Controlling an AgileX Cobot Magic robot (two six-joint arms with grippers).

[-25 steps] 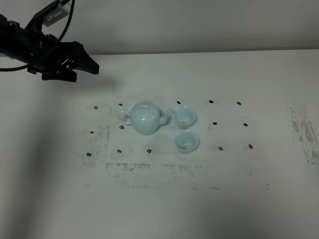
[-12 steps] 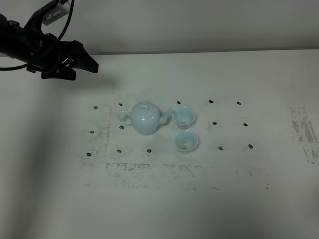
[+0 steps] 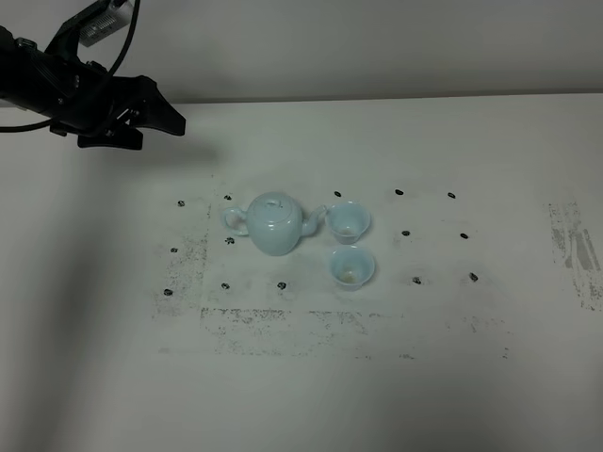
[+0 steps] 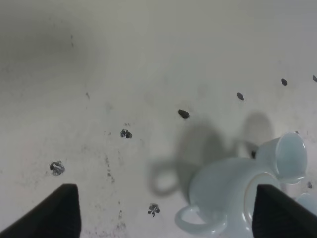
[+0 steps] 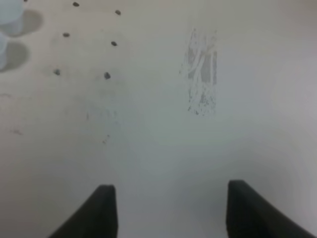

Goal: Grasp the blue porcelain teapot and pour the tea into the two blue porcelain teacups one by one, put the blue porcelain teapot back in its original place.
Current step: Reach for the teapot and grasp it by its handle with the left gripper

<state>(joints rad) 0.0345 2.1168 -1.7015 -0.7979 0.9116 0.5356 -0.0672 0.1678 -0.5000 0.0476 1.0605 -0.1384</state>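
The blue porcelain teapot stands upright with its lid on at the table's middle, handle to the left, spout to the right. The two blue porcelain teacups stand just right of it, one by the spout and one nearer the front. The front one has a faint tan patch inside; the tea is not clearly visible. My left gripper is open and empty, hovering far back-left of the teapot. The left wrist view shows the teapot and a cup ahead of the open gripper. My right gripper is open and empty over bare table.
The white table has small black dot marks and scuffed grey patches around the tea set. A worn streak lies near the right edge and also shows in the right wrist view. The right arm is outside the exterior view.
My left gripper has crept very slightly back and away. The teapot and cups have not moved.
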